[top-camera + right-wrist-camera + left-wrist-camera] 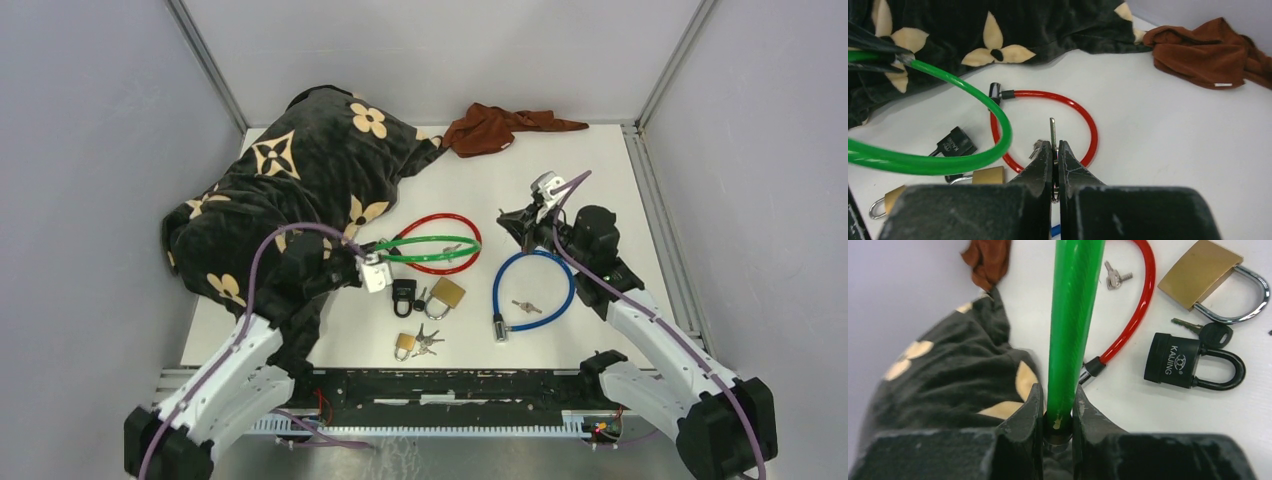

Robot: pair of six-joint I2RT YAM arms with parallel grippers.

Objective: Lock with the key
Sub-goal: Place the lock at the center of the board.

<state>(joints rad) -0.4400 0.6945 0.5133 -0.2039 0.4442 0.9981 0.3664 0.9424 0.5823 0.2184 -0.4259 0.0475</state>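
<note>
Found left end effector (1057, 390) closed to a narrow gap on green plastic-coated cable lock (1070, 315), gripped at its metal end piece, loop running fwd from the tips and seemingly raised off white table (600, 180). Found right end effector (1055, 145) pinched fully shut on small silver metal key (1052, 131), blade poking straight out past the tips, bow buried btwn them. Placed green cable ahead and to the left of right end effector, well apart from key tip. Couldn't make out keyhole in any view; prob. hidden at or behind left fingers.

Risks, as judged:
- Risked missing keyway: no sight of it, so approach angle a guess, w/ blade skidding off the end piece.
- Risked twisting key in grip: thin flat bow, little contact, any side load at entry enough to rotate or pop it out.
- Risked shoving cable away instead of seating key: springy loop, held at one end only.
- Risked snagging red plastic-coated cable lock (1148, 285) just right of green cable, or nudging black rectangular padlock (1170, 360) further right.
- Risked catching dark floral fabric (300, 170) bunched against left side of left end effector.
</note>
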